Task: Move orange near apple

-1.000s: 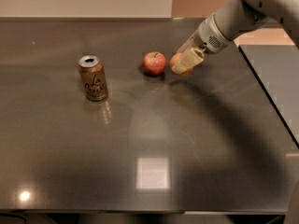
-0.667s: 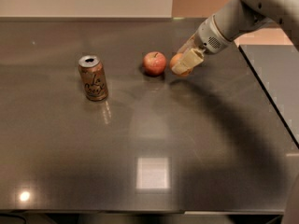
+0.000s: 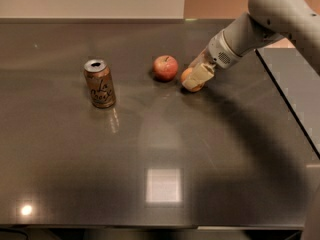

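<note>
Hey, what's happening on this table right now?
A robot arm's end effector is opening around an orange, releasing it low at the dark table, just to the right of a red apple in this view. The two fruits are close, with a slim gap between them. A La Croix can stands upright further left, untouched.

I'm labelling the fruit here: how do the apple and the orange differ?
The apple is red with a short stem and fully visible; the orange is plain orange and partly covered by the gripper. The apple stands free; the orange has the gripper on it. Both are round and lie side by side on the dark table.
</note>
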Robot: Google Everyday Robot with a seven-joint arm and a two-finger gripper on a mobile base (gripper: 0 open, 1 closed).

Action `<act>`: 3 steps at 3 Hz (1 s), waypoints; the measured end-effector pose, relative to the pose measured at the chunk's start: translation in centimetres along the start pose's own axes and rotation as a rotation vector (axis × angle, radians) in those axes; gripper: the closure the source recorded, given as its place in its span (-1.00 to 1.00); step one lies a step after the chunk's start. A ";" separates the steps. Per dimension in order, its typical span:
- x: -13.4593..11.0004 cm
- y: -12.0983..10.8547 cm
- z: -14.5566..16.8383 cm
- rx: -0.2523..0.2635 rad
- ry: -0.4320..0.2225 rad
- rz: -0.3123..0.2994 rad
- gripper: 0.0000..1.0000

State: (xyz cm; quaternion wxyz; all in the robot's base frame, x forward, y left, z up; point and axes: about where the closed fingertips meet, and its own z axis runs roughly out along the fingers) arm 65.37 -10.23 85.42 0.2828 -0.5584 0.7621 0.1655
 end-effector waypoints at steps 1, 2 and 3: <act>0.4 0.1 0.6 -0.003 0.007 0.006 -0.77; 0.1 0.1 0.4 -0.005 0.003 0.001 -1.00; 0.1 0.1 0.4 -0.005 0.003 0.001 -1.00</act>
